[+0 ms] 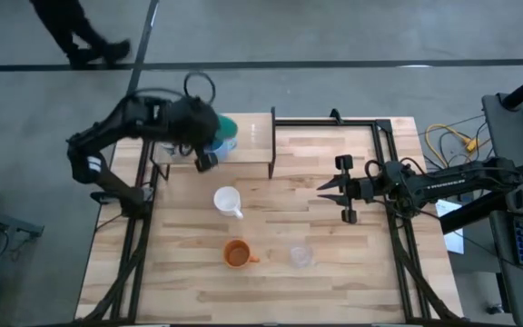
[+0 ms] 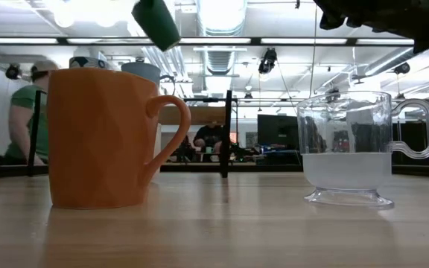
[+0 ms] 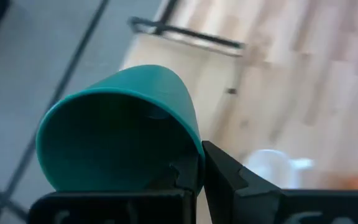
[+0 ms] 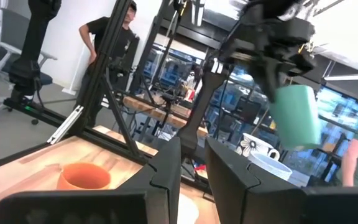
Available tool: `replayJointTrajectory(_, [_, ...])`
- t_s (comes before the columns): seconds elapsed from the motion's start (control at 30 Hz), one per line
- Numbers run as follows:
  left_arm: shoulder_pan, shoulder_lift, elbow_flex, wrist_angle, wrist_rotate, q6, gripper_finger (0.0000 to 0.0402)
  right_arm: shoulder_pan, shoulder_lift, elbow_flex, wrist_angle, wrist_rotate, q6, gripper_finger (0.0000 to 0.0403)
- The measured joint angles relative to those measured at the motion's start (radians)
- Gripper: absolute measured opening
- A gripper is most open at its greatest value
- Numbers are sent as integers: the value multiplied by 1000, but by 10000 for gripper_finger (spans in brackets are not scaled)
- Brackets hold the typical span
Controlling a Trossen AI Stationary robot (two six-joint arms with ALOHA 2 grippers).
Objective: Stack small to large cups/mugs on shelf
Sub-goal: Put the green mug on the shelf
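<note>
While the left gripper [image 3: 197,177] pinched the dark green cup [image 3: 120,127] by its rim above the shelf [image 1: 252,136], the right gripper [image 1: 323,190] waited narrowly parted, empty.

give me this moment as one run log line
left hand: shut on green cup, over shelf | right hand: empty, waiting mid-table | white mug, orange mug, clear cup: on table

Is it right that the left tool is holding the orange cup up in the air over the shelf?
No, it holds the dark green cup. The left wrist view shows the left tool shut on its rim, and the orange cup sits on the table.
</note>
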State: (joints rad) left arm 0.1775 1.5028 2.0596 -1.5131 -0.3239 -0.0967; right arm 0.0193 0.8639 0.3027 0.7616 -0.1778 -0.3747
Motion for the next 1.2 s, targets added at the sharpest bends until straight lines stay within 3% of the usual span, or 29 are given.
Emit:
replayJointTrajectory(0.17, [171,0,1,0,-18,122,0,0,0,11,-34,36,31,68])
replayJointTrajectory(0.5, [402,58,0,-40,-19,279,0,0,1,131,-351,163,111,68])
replayJointTrajectory(0.83, [484,126,2,-58,-24,410,0,-11,0,218,-502,232,147,68])
replayJointTrajectory(1.03, [521,133,-4,-58,-21,398,0,-60,-6,327,-710,233,173,68])
replayJointTrajectory(1.2, [522,121,-4,-58,38,350,0,-101,-6,377,-803,233,173,68])
